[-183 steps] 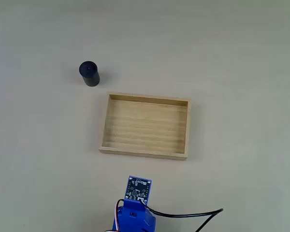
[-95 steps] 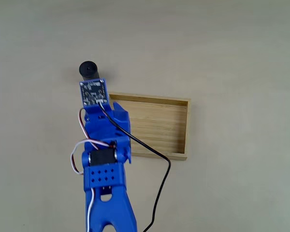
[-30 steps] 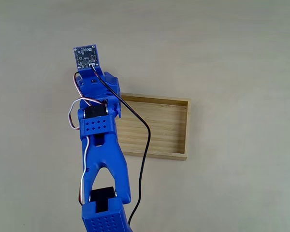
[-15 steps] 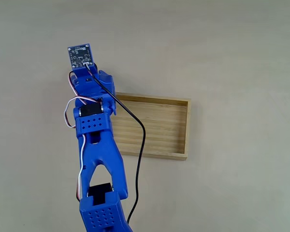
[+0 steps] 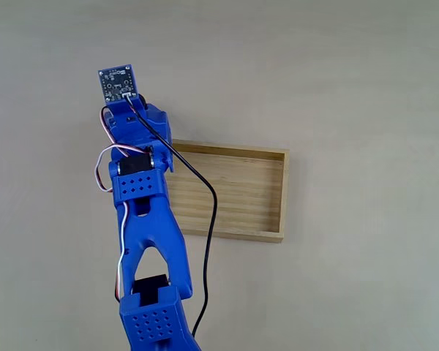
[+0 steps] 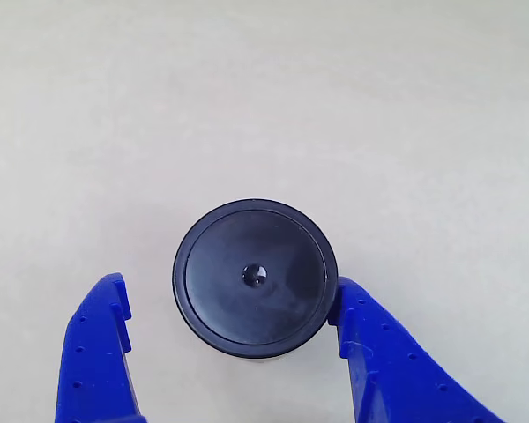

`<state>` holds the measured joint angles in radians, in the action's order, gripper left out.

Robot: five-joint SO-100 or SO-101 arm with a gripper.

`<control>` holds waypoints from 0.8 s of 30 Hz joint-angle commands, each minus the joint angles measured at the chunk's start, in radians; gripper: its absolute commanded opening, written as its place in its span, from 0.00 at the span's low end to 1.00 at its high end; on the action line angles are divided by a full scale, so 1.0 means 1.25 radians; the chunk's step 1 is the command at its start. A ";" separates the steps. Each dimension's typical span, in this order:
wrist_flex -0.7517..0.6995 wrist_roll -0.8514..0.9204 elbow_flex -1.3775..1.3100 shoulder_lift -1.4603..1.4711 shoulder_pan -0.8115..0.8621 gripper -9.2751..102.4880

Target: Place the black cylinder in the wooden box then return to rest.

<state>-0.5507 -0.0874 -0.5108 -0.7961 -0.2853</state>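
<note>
The pale table (image 5: 366, 80) carries everything here, and the blue arm (image 5: 143, 241) reaches across it from the near edge toward the far left part, its links lying over the left end of the wooden box (image 5: 241, 194). That box sits about mid-table, long side running left to right in the fixed view, its plank floor bare where it shows, so the drop-off spot looks open and waiting. A small circuit board (image 5: 117, 82) rides at the arm's far tip, pointing down at the table beyond the box's far left corner. In the other view, the gripper (image 6: 234, 308) stands spread wide, its two blue fingers (image 6: 101, 344) bracketing the black cylinder (image 6: 256, 278), which stands upright on the bare table with its dimpled round top facing up. The right finger appears to touch the cylinder's side or sit just beside it, while the left one stands clear with a gap, so the grasp seems lined up but not closed; squeezing would likely nudge the cylinder slightly leftward before it seats.
</note>
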 commanded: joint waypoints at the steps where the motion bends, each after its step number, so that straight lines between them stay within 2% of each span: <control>1: 0.029 -0.010 -0.106 0.032 0.017 0.38; 24: 0.029 -0.012 -0.157 -0.011 0.022 0.36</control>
<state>-0.5507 -0.0951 -0.5860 -0.8575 -0.2546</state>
